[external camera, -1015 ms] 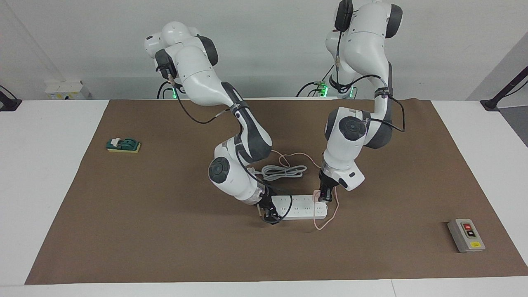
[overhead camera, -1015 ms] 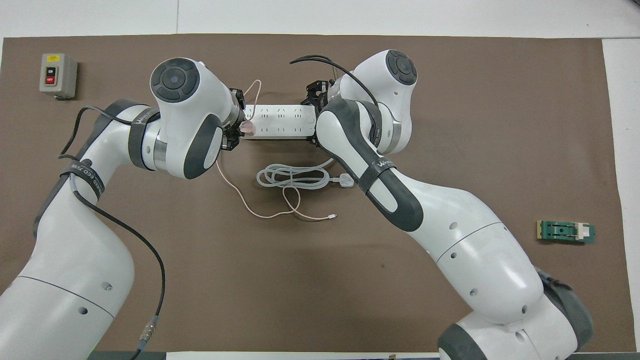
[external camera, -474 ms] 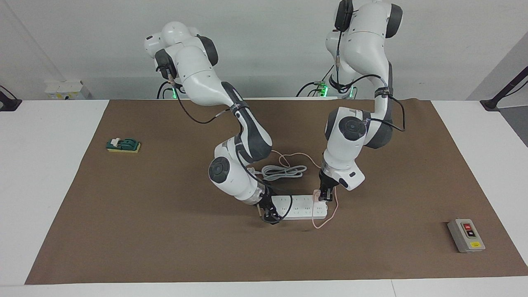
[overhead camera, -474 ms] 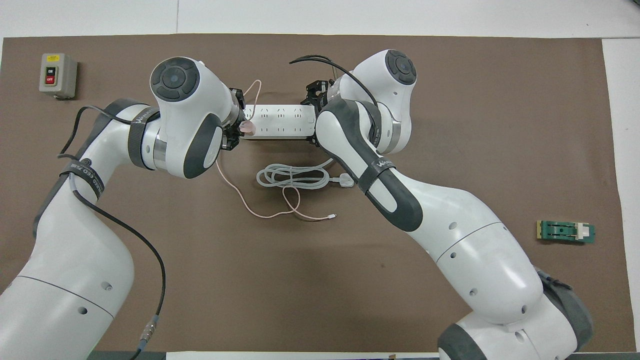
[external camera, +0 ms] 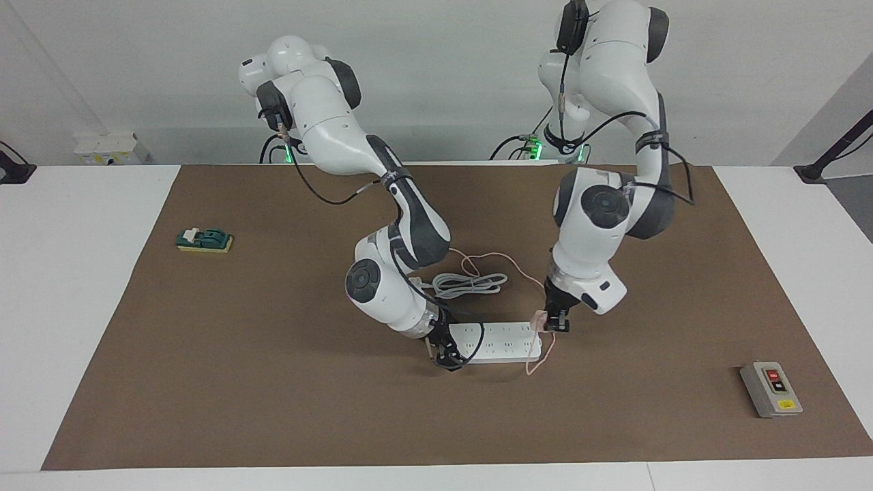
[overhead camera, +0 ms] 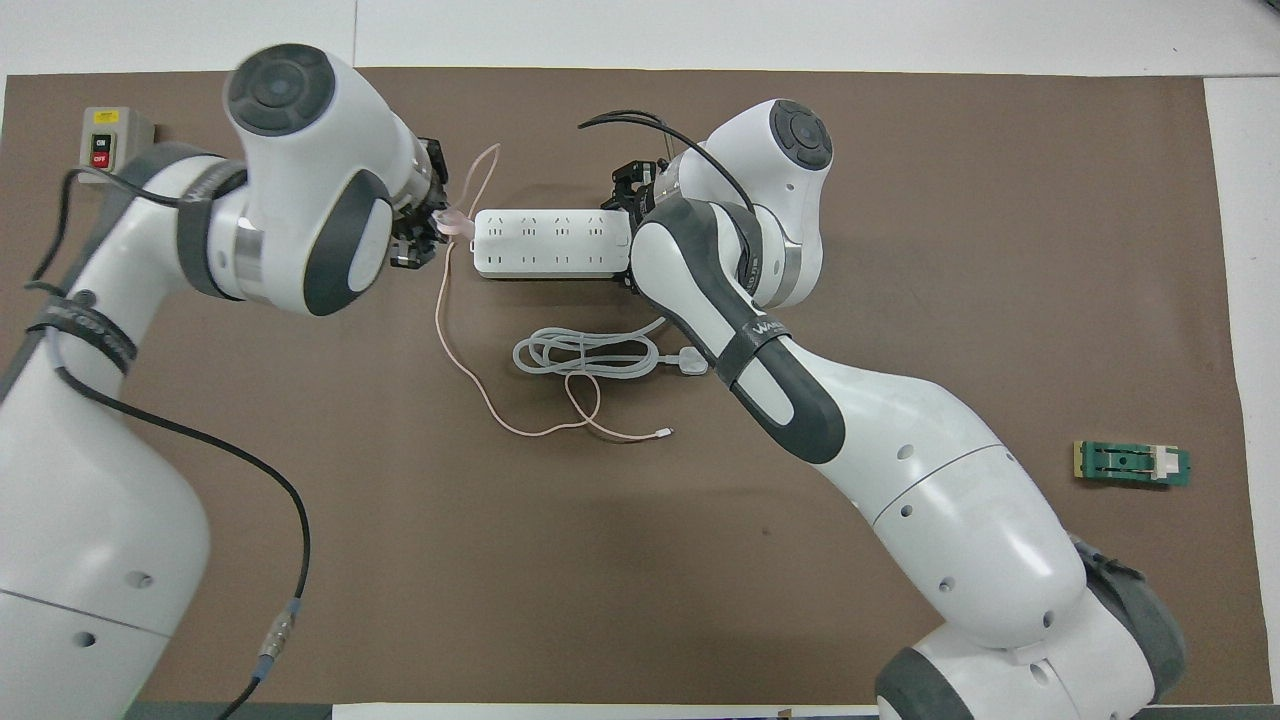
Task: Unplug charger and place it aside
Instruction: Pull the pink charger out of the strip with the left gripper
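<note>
The charger, a small pale pink cube, is clamped in my left gripper and hangs just off the end of the white power strip, clear of its sockets. In the overhead view the charger sits between the left gripper and the strip. Its thin pink cable droops to the mat and trails toward the robots. My right gripper is down at the strip's other end, its fingers straddling that end.
A coiled white cord with plug lies on the brown mat, nearer to the robots than the strip. A grey switch box stands toward the left arm's end. A green block lies toward the right arm's end.
My left gripper has pulled the charger out of the strip's end socket and moved it sideways off the strip, toward the left arm's end. The cable followed. The right arm has not moved.
</note>
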Robot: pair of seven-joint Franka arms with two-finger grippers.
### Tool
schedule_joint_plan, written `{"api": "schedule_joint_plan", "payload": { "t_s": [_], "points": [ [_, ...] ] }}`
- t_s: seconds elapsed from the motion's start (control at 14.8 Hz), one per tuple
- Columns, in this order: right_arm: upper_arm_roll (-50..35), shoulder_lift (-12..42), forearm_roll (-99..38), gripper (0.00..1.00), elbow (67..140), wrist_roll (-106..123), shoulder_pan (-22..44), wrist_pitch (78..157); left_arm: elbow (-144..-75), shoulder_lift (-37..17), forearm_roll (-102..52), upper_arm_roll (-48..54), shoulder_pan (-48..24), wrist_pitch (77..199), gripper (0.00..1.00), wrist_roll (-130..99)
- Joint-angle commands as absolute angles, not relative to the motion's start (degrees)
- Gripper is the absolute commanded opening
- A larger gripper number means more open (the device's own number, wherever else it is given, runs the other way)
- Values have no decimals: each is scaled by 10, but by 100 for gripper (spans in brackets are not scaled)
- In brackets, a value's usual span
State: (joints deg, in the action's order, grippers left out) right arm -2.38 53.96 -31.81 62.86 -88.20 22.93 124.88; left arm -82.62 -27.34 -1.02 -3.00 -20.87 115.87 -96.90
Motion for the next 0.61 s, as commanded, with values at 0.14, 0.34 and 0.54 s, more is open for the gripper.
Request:
{"api": "schedule_joint_plan", "payload": {
  "t_s": [0.14, 0.34, 0.54],
  "points": [
    [-20, 565, -287, 75, 610, -868, 231, 1263, -824, -184, 0, -27, -129, 1072, 0, -920],
    [-20, 560, -280, 100, 609, -873, 231, 1258, -827, -143, -6, -28, -63, 1000, 0, -762],
    [-18, 516, -277, 100, 610, -873, 225, 1239, -858, -123, -7, -28, 10, 973, 0, -555]
  ]
}}
